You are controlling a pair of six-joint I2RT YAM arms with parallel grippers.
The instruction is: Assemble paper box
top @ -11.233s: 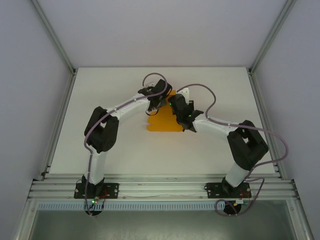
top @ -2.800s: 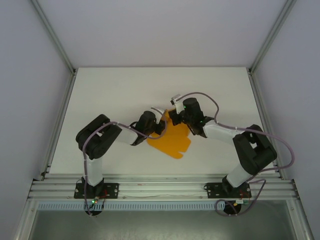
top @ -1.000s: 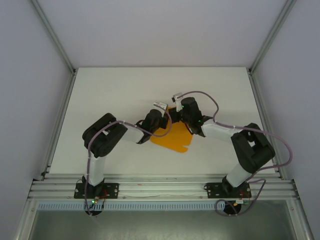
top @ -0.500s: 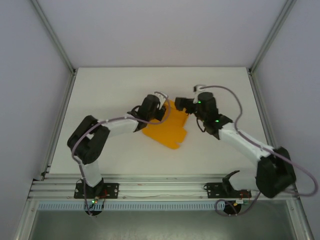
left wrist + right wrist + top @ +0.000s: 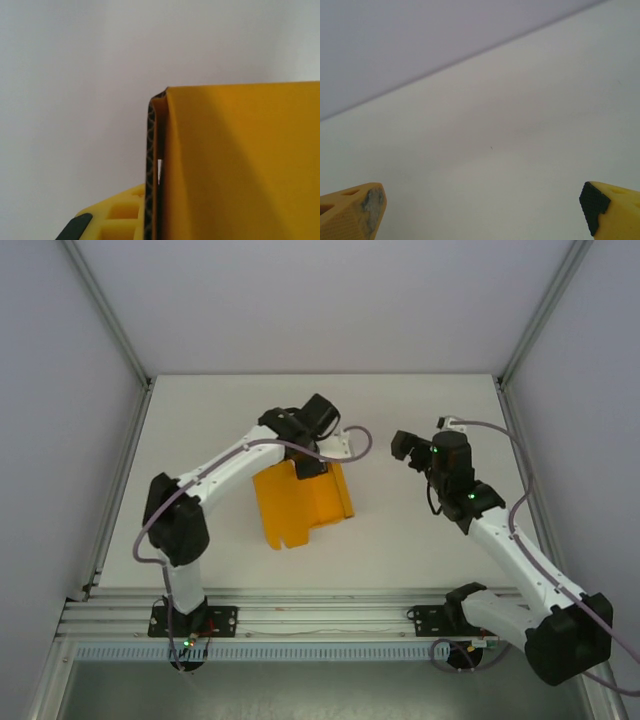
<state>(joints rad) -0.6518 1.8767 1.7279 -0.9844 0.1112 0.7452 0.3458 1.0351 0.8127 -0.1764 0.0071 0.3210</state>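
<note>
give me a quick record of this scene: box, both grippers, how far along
box: orange card, creased, not yet a closed box
left gripper: shut on box's far edge
right gripper: open, holds nothing, apart from box, to its right over the table
progress: unfinished

A plain white worktop (image 5: pixel 400 540) lies inside an enclosure of pale walls (image 5: pixel 320 300), with slanting aluminium frame posts (image 5: pixel 105 305) rising from its far corners. Ribbed aluminium rails (image 5: pixel 320 618) run along the worktop's near edge.
</note>
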